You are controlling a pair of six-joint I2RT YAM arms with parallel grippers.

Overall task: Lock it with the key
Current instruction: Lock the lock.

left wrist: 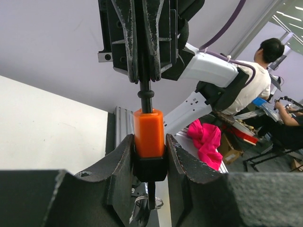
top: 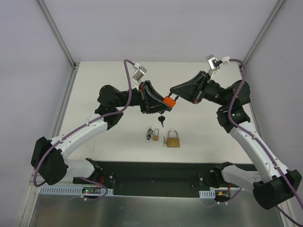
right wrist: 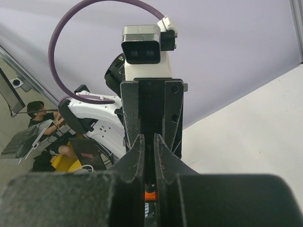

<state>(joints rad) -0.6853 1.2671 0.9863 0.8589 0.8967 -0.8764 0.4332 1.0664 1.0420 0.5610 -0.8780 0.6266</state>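
Observation:
An orange padlock (top: pixel 168 102) with a black base is held in the air between the two arms. My left gripper (top: pixel 162 106) is shut on its body, which shows clamped between the pads in the left wrist view (left wrist: pixel 148 132). A key (left wrist: pixel 152 195) with a ring sticks out of the lock's underside and hangs below it (top: pixel 162 119). My right gripper (top: pixel 174 95) is shut on the lock's black shackle (left wrist: pixel 146 97). In the right wrist view the nearly closed fingers (right wrist: pixel 142 156) hide the shackle, and only a bit of orange (right wrist: pixel 150 195) shows.
A brass padlock (top: pixel 173 139) with a key beside it and a smaller padlock (top: pixel 152 134) lie on the white table (top: pixel 109 80) below the held lock. The black base rail (top: pixel 156 175) runs along the near edge.

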